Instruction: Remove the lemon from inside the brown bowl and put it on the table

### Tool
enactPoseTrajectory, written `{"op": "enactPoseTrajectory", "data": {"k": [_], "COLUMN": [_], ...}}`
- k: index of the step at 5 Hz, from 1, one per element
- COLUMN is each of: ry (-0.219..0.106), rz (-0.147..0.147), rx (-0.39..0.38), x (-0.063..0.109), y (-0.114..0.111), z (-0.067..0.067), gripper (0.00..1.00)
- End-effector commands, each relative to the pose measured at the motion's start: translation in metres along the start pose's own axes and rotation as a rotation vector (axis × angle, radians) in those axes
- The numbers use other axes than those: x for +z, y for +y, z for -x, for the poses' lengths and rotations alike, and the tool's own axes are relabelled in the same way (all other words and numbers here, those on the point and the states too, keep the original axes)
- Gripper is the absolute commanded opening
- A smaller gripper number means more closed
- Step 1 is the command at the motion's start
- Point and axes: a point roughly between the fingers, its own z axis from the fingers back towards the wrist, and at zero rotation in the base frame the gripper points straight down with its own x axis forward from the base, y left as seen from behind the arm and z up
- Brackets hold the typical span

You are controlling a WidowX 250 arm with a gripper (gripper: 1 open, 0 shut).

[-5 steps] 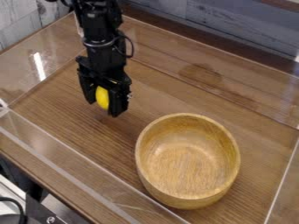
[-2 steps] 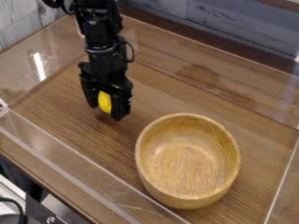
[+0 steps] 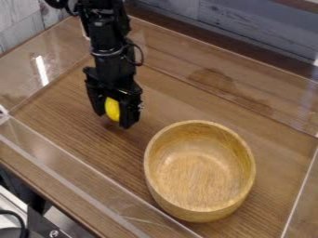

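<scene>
The lemon is a small bright yellow fruit held between the black fingers of my gripper, low over the table to the left of the brown bowl. Whether the lemon touches the tabletop cannot be told. The gripper is shut on the lemon. The bowl is a large light-brown wooden bowl at the front right, and its inside is empty. The arm comes down from the top left.
Clear acrylic walls border the table on the left, front and right. A grey wall runs along the back. Bare wood-grain tabletop lies between the gripper and the bowl.
The gripper has come down slightly with the lemon in it over the last second. The bowl has not moved.
</scene>
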Motion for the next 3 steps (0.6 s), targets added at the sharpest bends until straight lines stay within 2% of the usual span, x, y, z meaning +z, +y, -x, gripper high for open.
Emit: {"op": "enactPoseTrajectory", "data": {"k": [1,3], "ry": [-0.047,-0.053], "rz": [-0.015,-0.005], "rx": [0.017,0.035], "x": [0.0126,0.0150], "y": [0.0053,0.0046], "z": [-0.0078,-0.0092], "gripper": [1.00,1.00]}}
